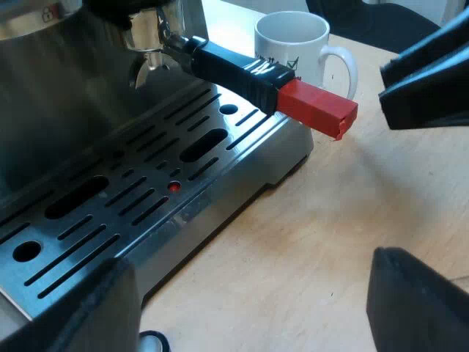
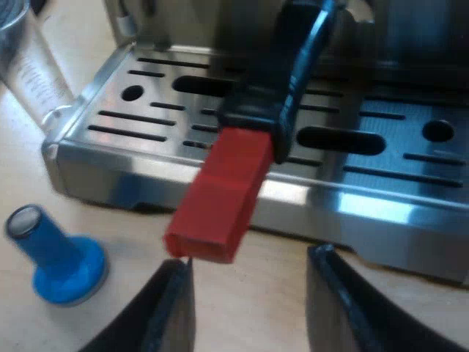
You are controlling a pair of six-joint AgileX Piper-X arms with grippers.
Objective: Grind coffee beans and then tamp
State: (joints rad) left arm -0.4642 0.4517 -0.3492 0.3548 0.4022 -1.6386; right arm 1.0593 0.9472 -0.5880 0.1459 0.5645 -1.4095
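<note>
Holder [image 1: 242, 73], black handle, blocky red end, locked in slotted steel machine [image 1: 242, 176], left tool [image 1: 245, 301] apart, right tool [image 2: 249, 268] apart

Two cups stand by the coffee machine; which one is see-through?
The measuring glass, standing by the espresso machine near the blue tamper, is clear. The mug is solid white with a handle.

Holder [image 1: 234, 70] looks locked into the coffee machine [image 1: 58, 95]. Its dark handle sticks out over the slotted drip tray [image 1: 146, 183], with the red end poking past the edge. The blue tamper [image 2: 55, 253] sits base-down on the wooden worktop [image 1: 330, 242], near the tray's corner.
</note>
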